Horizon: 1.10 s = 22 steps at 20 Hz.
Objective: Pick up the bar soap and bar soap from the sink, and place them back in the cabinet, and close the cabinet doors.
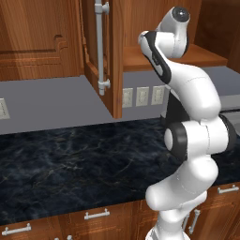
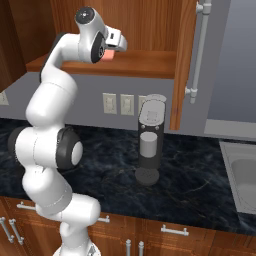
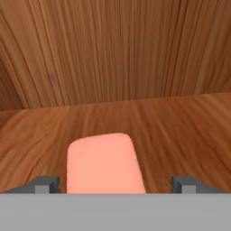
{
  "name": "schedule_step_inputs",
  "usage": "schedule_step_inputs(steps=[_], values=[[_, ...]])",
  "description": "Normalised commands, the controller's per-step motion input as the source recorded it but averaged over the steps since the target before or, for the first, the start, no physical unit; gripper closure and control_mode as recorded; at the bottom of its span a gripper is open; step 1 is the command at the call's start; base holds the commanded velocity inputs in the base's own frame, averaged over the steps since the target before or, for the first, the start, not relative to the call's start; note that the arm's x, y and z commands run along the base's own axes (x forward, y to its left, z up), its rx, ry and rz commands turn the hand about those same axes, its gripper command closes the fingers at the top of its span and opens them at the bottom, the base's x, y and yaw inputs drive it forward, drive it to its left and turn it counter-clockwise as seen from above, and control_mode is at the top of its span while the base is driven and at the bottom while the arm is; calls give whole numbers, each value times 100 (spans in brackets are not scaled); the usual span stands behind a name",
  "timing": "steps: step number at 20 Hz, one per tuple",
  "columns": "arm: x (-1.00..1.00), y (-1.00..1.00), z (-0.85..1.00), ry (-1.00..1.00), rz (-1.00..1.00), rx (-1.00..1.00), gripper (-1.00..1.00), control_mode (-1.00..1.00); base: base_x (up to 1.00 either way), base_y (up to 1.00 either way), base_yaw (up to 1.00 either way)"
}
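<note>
One salmon-pink bar soap (image 3: 103,163) lies flat on the cabinet's wooden shelf (image 3: 185,126), in the hand view between my gripper (image 3: 115,186) fingertips (image 3: 45,184). The tips stand wider than the bar, with a gap on each side, so the gripper is open. In the right base view the gripper (image 2: 116,45) reaches into the open cabinet (image 2: 145,62) with the pink bar soap (image 2: 106,54) just below it. The left cabinet door (image 1: 96,47) and right cabinet door (image 2: 182,65) stand open. The sink (image 2: 245,175) shows at the right edge; its inside is partly in view.
A dark coffee machine (image 2: 150,145) stands on the black marble counter (image 1: 70,159) under the cabinet. Wall outlets (image 1: 142,96) sit on the grey backsplash. Low cabinets with short handles (image 2: 175,230) run below the counter.
</note>
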Motion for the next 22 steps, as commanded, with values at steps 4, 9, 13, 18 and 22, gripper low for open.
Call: schedule_step_inputs(steps=[4, 9, 13, 18, 22], values=[[-24, 0, -6, -5, 0, 0, -100, -100, 0, 0, 0], [-35, 0, -11, -4, 0, 0, -100, -100, 0, 0, 0], [-47, 0, -9, -3, 0, 0, -100, -100, 0, 0, 0], [-61, 0, 0, -1, 0, 0, -100, -100, 0, 0, 0], [-79, 0, 11, 1, 0, 0, -100, -100, 0, 0, 0]])
